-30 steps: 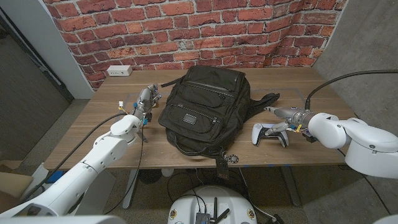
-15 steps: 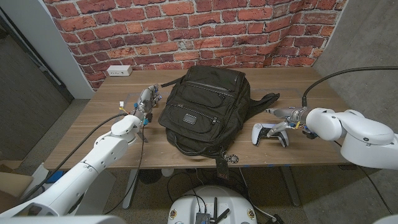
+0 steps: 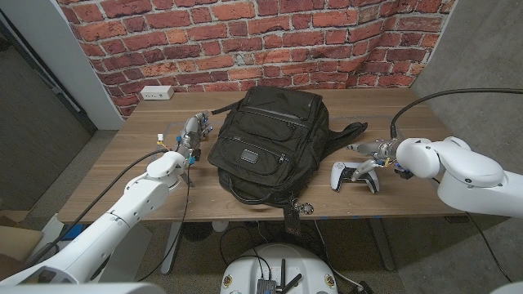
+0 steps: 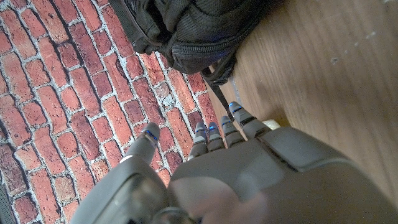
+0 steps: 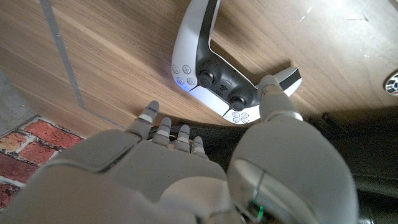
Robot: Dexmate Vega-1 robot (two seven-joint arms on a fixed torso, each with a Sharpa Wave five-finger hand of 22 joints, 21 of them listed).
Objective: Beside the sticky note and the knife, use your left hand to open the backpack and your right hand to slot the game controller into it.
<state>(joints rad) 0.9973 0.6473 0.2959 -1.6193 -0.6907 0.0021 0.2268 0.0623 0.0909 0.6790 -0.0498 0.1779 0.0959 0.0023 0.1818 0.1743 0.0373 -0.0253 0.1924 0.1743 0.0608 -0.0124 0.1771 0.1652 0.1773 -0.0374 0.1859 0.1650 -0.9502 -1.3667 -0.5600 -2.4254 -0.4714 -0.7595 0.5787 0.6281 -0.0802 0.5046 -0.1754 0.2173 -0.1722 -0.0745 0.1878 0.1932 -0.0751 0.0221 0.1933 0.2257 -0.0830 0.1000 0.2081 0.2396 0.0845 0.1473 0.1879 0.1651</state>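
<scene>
The black backpack (image 3: 270, 147) lies flat at the centre of the wooden table (image 3: 409, 110), front panel up and zips apparently closed, so opening it is, by my judgement, not yet done. The left hand (image 3: 193, 131) waits at the bag's 9 o'clock, just beside its side wall; its fingers (image 4: 214, 134) are spread and hold nothing, seemingly staged for the zipper. The white game controller (image 3: 355, 175) rests on the wood at the bag's 4 o'clock, near a loose strap (image 3: 353, 128). The right hand (image 3: 372, 155) hovers over the controller with fingers apart and one fingertip (image 5: 268, 84) by a grip, empty, poised to close. The controller lies close to the table's front edge, while bare wood at the bag's 3 o'clock gives room to lift.
</scene>
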